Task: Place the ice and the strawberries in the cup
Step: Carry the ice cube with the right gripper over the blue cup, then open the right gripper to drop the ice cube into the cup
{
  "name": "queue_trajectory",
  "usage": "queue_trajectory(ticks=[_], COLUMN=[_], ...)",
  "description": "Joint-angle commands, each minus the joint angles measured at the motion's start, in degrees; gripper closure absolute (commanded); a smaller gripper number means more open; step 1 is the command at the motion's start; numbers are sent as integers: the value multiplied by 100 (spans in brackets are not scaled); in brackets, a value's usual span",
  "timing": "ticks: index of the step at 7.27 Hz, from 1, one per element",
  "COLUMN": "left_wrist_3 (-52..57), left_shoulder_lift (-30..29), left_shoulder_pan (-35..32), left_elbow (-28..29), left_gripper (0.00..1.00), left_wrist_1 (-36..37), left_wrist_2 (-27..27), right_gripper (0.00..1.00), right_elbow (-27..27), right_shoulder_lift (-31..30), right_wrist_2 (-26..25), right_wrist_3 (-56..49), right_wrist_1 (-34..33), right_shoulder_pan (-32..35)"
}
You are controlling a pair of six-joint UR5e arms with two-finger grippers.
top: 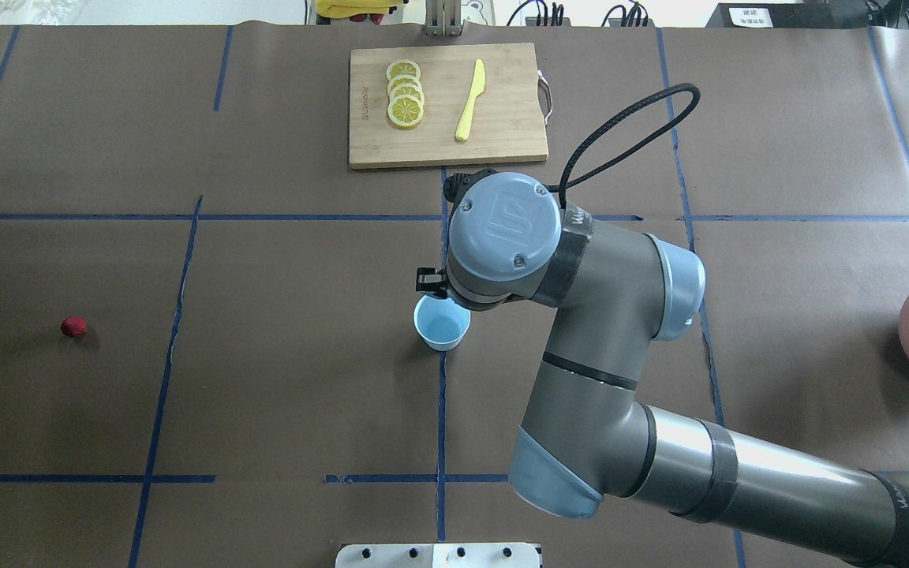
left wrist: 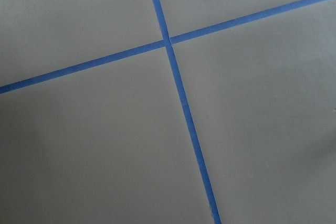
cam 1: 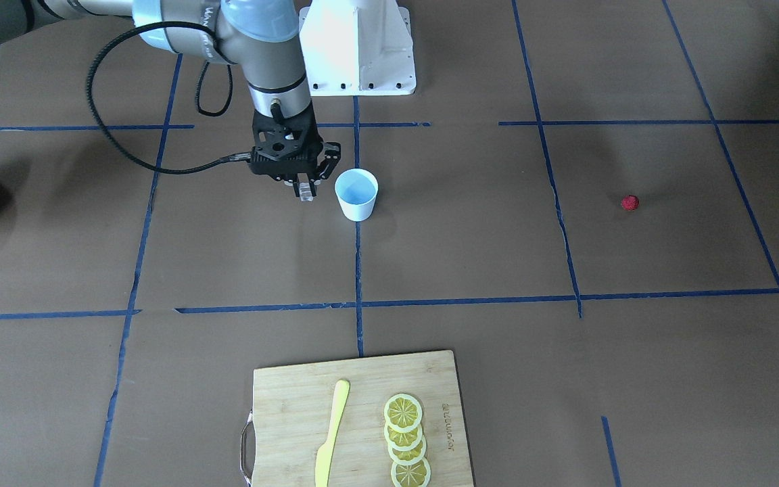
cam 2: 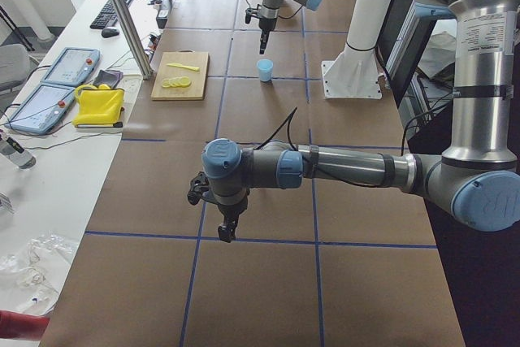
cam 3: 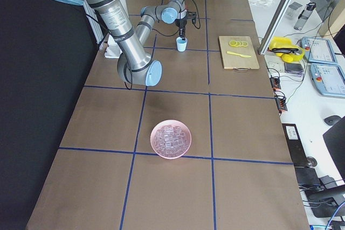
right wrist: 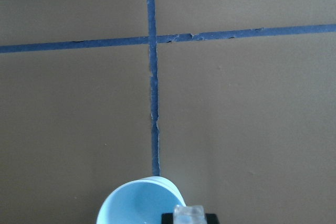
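One clear, glassy ice cube (cam 1: 306, 195) is pinched between the right gripper's (cam 1: 305, 187) fingertips, just beside the pale-blue cup's (cam 1: 356, 194) rim, mid-table. Left gripper (cam 2: 228, 232): opening cannot be judged.

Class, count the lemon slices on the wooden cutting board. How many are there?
4. The lemon slices overlap in one row on the cutting board, beside the yellow knife, running away from the robot. The nearest lies on top; another could hide beneath.
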Motion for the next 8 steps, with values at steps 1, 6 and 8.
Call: queue_trajectory(ticks=[1, 6, 8], left_wrist_3=[0, 0, 0], left_shoulder_lift=[0, 9, 9], left_shoulder_pan=[1, 1, 1], left_elbow=[-1, -2, -2], left_gripper=[0, 0, 0], left_wrist_1=[0, 0, 0], left_wrist_2=[-5, -5, -5], right_gripper=[96, 1, 1], right_elbow=[-289, -315, -315], right_shoulder_lift=[209, 209, 218], right_wrist_2=[-123, -132, -132], right_wrist_3=[168, 159, 159], right_wrist_1=[-2, 7, 7], right_shoulder_pan=[-165, -191, -191])
